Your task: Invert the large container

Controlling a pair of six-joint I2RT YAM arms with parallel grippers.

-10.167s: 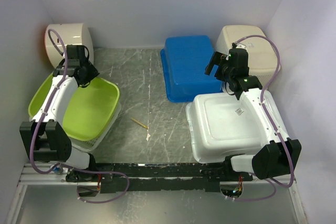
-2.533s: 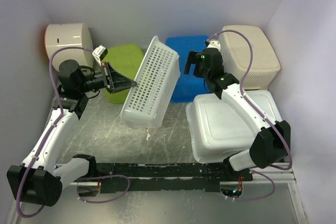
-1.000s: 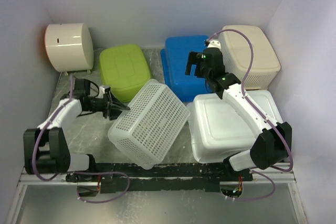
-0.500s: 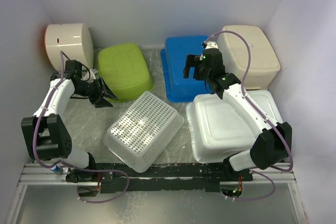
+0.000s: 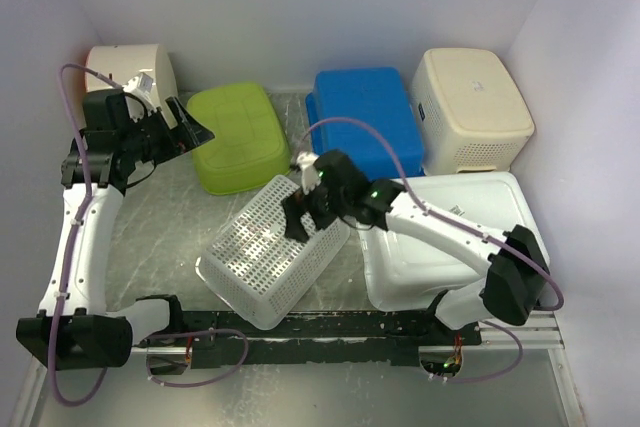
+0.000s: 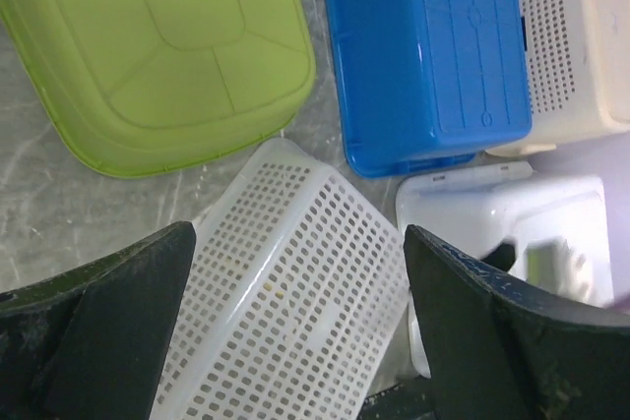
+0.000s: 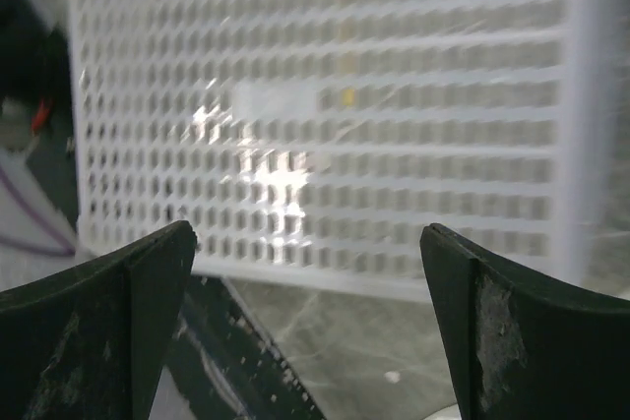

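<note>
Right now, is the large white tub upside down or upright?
Upside down: the large white tub shows a closed, smooth base facing up in the top view, with its wider flared rim at the bottom and no open interior visible.

Bright, even overhead light fills the scene, shadows faint; glare sparkles on the perforated basket [image 7: 266, 135], soft-focused in the right wrist view.
</note>
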